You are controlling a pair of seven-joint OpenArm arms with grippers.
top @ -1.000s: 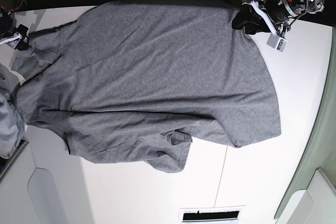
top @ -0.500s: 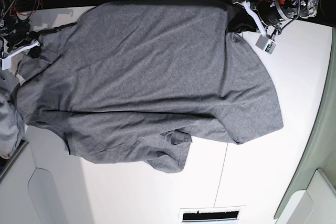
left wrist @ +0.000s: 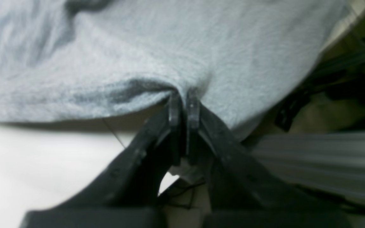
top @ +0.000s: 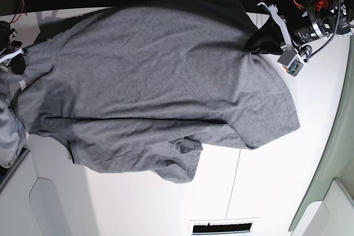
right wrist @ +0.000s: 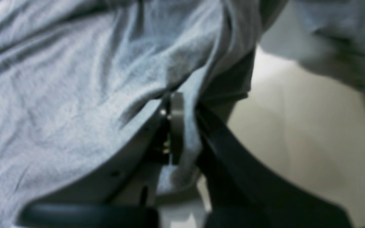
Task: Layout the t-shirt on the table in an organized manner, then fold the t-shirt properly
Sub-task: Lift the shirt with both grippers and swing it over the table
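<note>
A grey t-shirt [top: 160,89] is pinched at its edge by the left tool [left wrist: 184,106] and right tool [right wrist: 177,107] above the white bench [top: 265,192]; cloth could slip if pulled unevenly.

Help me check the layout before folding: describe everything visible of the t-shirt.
The t-shirt is heather-grey, soft knit, wrinkled, spread mostly flat across the white table, one corner bunched and folded over near the front. The left tool and the right tool are each shut on an edge of it. A paler cloth bundle lies against one end.
</note>
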